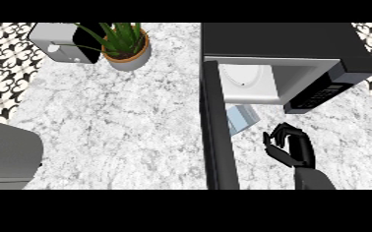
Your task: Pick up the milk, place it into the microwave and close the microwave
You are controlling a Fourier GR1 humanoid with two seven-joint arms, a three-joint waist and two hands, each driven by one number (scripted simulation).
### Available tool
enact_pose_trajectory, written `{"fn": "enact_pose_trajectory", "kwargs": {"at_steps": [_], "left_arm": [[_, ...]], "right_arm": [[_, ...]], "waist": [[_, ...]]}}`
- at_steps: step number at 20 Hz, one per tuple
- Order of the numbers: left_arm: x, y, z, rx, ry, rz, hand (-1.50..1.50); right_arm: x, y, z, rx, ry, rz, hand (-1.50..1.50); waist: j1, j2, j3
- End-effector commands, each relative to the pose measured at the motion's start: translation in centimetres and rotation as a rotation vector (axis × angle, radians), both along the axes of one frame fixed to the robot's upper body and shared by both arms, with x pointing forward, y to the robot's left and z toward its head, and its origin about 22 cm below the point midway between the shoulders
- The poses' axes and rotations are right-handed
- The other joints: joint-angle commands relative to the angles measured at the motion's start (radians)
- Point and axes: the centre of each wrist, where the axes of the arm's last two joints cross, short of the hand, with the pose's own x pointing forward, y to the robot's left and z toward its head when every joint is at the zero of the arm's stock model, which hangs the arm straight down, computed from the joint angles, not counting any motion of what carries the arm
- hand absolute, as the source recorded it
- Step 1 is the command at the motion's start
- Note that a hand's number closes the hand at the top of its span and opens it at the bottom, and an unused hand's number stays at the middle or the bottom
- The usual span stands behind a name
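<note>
The milk carton (242, 117), pale blue and white, lies on the counter just in front of the microwave's (291, 39) open cavity (251, 81). The microwave door (219, 128) stands open, swung out toward me as a long black bar left of the carton. My right hand (292, 145) hovers to the right of the carton, a short gap away, fingers curled with thumb toward the carton and nothing in them. The left hand does not show.
A potted plant (125, 43) and a toaster (62, 43) stand at the back left of the marble counter (123, 128). A grey rounded object (16, 155) sits at the left edge. The microwave keypad (320, 94) faces front right.
</note>
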Motion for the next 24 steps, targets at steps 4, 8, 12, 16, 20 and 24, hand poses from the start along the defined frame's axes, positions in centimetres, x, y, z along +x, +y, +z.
{"fn": "enact_pose_trajectory", "kwargs": {"at_steps": [4, 8, 12, 16, 20, 24], "left_arm": [[-0.1, -0.3, 2.8, -0.033, -0.095, -0.016, -1.5], [-0.2, 0.5, 1.7, -0.046, -0.073, -0.007, -1.5], [1.3, 0.3, 2.1, -0.05, -0.081, -0.018, -1.5], [0.4, -0.3, 2.2, -0.049, -0.079, -0.019, -1.5], [1.7, 0.5, 2.1, -0.033, -0.084, -0.018, -1.5], [2.0, 0.5, 2.0, -0.033, -0.078, -0.053, -1.5]], "right_arm": [[2.7, 0.4, 1.5, -0.03, -0.072, 0.141, 1.5], [4.7, 0.4, 3.1, -0.063, -0.116, 0.141, 1.5], [7.9, 2.5, 5.2, -0.059, -0.136, 0.143, 1.5], [9.7, 2.8, 6.5, -0.096, -0.101, 0.119, 1.5], [12.9, 0.9, 10.5, -0.119, -0.076, 0.113, 1.5], [14.2, 1.2, 11.8, -0.135, -0.071, 0.088, 1.5]], "waist": [[0.0, 0.001, 0.0], [-0.007, -0.001, -0.001], [-0.014, 0.002, -0.001], [0.01, 0.002, -0.001], [0.006, 0.008, -0.001], [0.022, 0.012, 0.0]]}}
